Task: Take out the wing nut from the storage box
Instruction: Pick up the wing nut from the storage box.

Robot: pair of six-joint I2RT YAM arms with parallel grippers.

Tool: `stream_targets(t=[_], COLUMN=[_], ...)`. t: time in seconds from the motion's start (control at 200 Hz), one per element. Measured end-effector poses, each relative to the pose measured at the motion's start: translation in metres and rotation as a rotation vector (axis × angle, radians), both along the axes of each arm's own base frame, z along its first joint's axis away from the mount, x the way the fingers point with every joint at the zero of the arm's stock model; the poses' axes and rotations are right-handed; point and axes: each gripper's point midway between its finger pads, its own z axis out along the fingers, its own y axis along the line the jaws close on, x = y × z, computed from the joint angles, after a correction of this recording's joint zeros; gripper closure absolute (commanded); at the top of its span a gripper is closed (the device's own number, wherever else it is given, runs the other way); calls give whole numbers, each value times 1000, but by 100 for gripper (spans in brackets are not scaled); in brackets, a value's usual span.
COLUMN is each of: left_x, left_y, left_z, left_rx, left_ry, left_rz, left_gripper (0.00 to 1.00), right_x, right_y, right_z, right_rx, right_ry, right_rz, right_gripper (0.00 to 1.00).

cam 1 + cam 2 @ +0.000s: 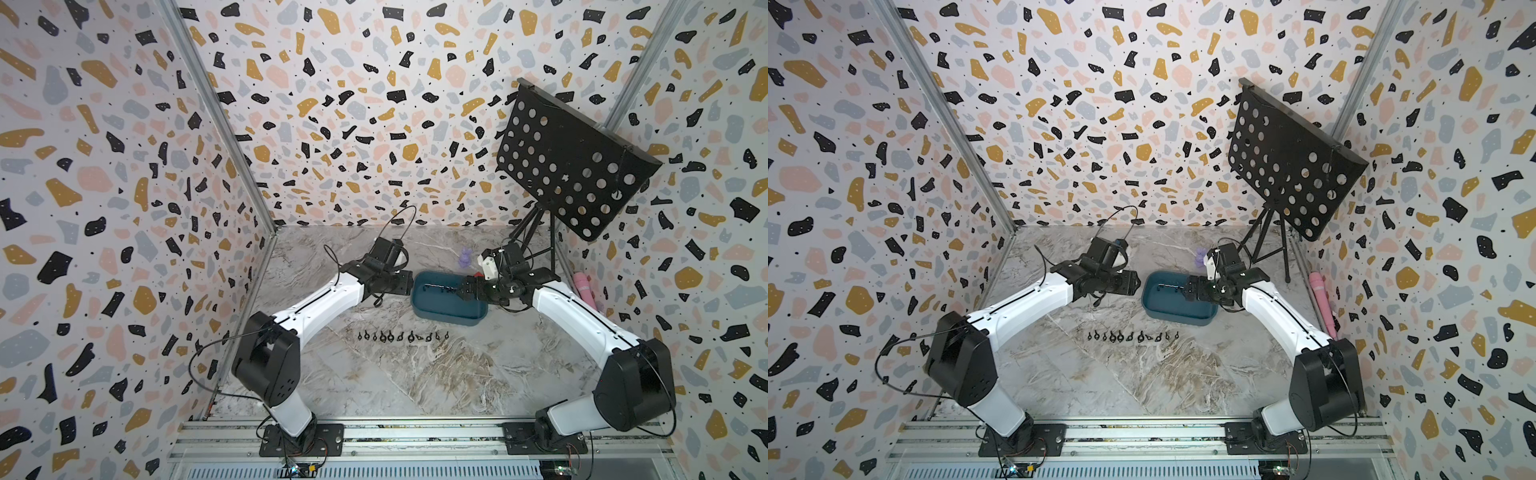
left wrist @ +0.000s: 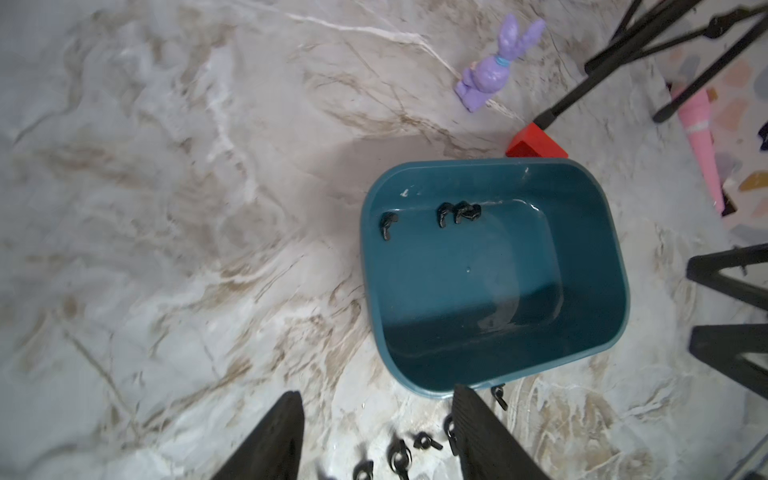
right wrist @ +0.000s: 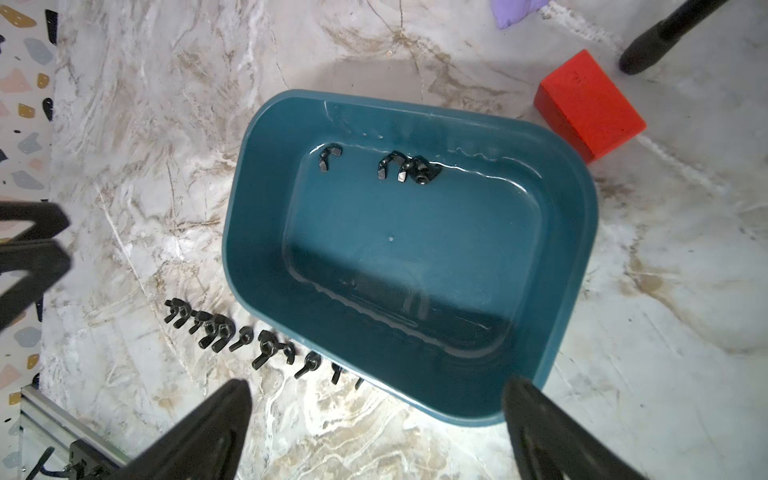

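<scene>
On the marble counter (image 1: 415,382), the blue storage box (image 1: 442,319) sat near the back, between the two arms. The right fingers (image 3: 199,436) hung wide apart over the box and held nothing. The left fingers (image 2: 274,440) were spread apart too, empty, just beside the box. Four black wing nuts (image 3: 388,164) lay inside the box by one wall. A row of nuts (image 1: 403,336) lay on the counter in front of the box.

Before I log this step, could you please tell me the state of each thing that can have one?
storage box: upright, lidless, holding nuts.
wing nuts in box: loose against one wall.
wing nuts outside box: lying in a row.
left tool: open, empty.
right tool: open, empty, over the box.
</scene>
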Motion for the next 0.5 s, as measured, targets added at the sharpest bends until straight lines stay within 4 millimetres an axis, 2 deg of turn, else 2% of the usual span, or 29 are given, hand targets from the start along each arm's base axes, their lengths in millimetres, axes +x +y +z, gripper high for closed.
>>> stream_targets(t=[0.18, 0.275, 0.385, 0.501], left_x=[10, 16, 23, 32], left_y=[-42, -57, -69, -72], left_z=[-21, -38, -59, -79], left_rx=[48, 78, 125, 180], left_ry=[-5, 2, 7, 13], left_rz=[-106, -144, -174, -179], left_gripper=[62, 65, 66, 68], right_x=[-12, -18, -24, -29], right_y=[-9, -12, -14, -14], right_z=[14, 21, 24, 24], right_rx=[30, 41, 48, 50], right_ry=[-34, -48, -51, -42], right_rz=[-11, -14, -12, -8], right_gripper=[0, 0, 0, 0])
